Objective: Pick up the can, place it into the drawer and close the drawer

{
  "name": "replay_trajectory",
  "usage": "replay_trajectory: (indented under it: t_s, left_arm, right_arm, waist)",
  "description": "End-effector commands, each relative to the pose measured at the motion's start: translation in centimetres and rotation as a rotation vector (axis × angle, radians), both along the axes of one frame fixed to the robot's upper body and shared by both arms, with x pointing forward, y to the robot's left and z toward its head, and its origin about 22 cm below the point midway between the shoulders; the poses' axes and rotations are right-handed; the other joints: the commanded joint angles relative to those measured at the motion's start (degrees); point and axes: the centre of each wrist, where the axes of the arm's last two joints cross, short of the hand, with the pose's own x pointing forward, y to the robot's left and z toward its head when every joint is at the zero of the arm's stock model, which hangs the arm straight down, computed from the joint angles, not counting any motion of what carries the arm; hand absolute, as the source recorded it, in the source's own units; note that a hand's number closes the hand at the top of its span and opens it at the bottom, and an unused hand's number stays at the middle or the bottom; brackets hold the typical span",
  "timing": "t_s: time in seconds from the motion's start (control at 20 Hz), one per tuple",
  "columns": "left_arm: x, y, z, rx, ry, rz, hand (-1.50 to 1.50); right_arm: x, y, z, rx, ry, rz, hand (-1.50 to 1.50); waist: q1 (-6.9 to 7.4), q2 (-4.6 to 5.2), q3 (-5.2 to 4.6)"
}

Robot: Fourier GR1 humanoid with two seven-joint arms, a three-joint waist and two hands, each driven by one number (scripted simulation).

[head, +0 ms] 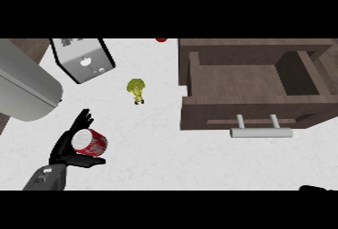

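Head view shows the left hand (71,150) open around the red can (90,142), low on the white counter (152,147). Carry it upright over to the open drawer (231,82) (well apart), clearing its front wall.

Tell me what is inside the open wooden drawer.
The brown wooden drawer shows only its bare floor; the far right corner is shadowed. The red can sits between the left hand's open fingers.
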Motion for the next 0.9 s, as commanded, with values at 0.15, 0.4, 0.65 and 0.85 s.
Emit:
replay_trajectory:
  t_s: [0.15,0.4,0.65,0.85]
  left_arm:
    - [2.1,-2.2,0.3,-0.033,0.000,-0.100,1.50]
    - [2.1,-2.3,0.2,-0.106,-0.022,-0.157,1.50]
    - [1.4,-2.5,0.1,-0.126,-0.044,-0.181,1.50]
    - [5.5,-8.4,1.5,-0.129,-0.056,-0.043,1.50]
  right_arm:
    - [1.3,0.0,0.5,-0.010,-0.019,-0.008,-1.50]
    - [-0.8,0.0,1.9,-0.008,-0.004,-0.011,-1.50]
    - [-1.1,0.1,0.4,-0.008,-0.010,-0.017,-1.50]
    - [0.5,0.1,0.7,-0.025,-0.010,-0.018,-1.50]
  waist:
    - [0.06,0.05,0.00]
    - [-0.10,0.00,-0.01]
    - [0.20,-0.11,0.04]
    - [0.00,0.05,0.02]
